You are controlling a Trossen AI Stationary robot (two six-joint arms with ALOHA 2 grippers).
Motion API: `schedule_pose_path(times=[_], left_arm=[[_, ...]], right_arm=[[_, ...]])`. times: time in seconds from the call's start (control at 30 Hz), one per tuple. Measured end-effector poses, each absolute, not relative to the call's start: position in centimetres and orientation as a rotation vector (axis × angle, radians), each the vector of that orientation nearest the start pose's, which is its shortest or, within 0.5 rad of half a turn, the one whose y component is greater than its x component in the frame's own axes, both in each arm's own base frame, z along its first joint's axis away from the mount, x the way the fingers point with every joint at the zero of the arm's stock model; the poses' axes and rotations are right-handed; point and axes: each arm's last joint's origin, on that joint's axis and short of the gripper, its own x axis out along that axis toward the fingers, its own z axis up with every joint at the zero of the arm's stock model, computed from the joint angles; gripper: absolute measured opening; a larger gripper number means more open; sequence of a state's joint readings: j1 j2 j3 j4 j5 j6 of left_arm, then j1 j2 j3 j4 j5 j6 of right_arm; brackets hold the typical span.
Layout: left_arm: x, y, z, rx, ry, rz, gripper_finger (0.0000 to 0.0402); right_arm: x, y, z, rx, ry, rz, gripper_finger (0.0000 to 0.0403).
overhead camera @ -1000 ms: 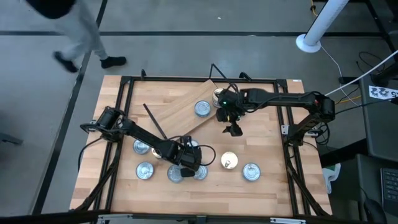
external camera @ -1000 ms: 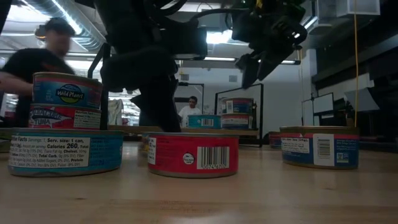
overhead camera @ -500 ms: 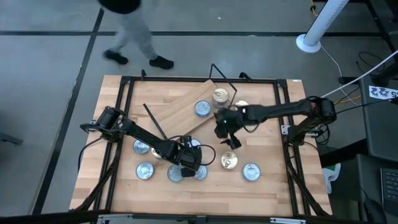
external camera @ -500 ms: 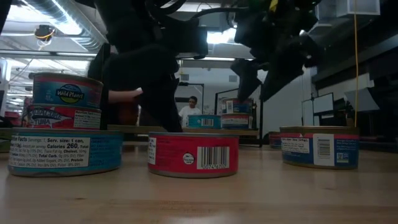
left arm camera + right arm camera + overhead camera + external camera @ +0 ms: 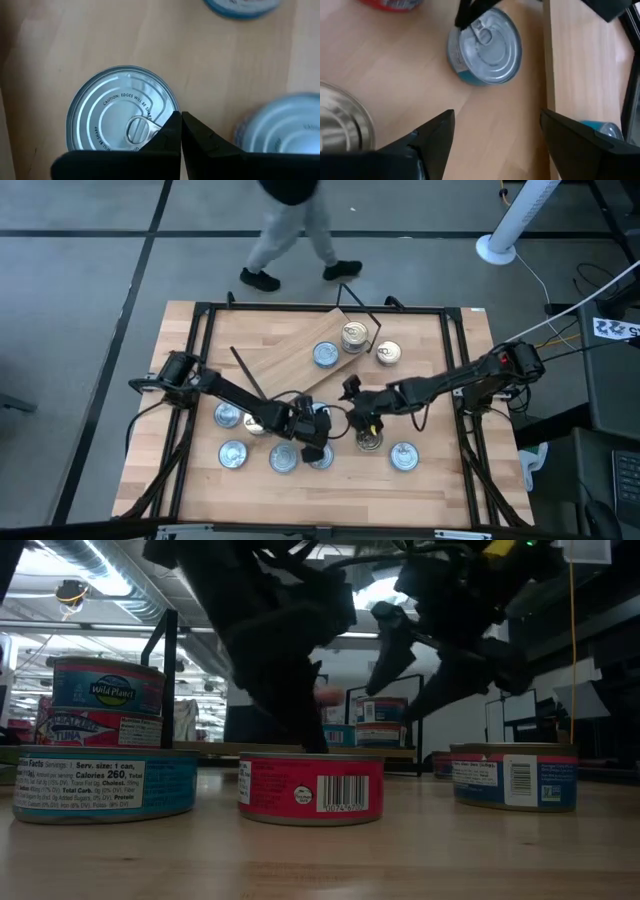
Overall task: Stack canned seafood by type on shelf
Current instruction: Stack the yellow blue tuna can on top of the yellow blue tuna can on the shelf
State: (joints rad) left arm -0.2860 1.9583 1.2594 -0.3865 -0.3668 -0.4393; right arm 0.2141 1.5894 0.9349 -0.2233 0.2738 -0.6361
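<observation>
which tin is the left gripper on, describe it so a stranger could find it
From the angled shelf at the table's back, come forward to the row of silver-lidded tins along the front edge. The tin is near that row's middle, right of the one at. Only it has the shut left gripper by its rim.

Even bright overhead light on the desk [image 5: 400, 330], soft short shadows. Low view backlit: ceiling strip lights [image 5: 75, 610] glare, arms go to dark silhouettes. Walking person [image 5: 290, 230] motion-blurred. Left wrist view's silver tin lid [image 5: 122, 117] shows mild sheen, near fingers soft.
</observation>
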Motion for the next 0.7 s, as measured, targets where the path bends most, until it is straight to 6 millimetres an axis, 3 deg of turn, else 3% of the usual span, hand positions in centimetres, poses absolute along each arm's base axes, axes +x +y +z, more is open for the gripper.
schedule_pose_path(times=[0.37, 0.7], left_arm=[[39.2, -8.2, 15.9, -0.121, 0.861, 0.327, 0.0], [40.1, -6.9, 16.4, -0.208, 0.771, 0.362, 0.0]], right_arm=[[30.2, 7.1, 17.5, -0.849, 0.779, 0.159, 0.0289], [30.1, 7.0, 17.3, -0.849, 0.788, 0.16, 0.0289]])
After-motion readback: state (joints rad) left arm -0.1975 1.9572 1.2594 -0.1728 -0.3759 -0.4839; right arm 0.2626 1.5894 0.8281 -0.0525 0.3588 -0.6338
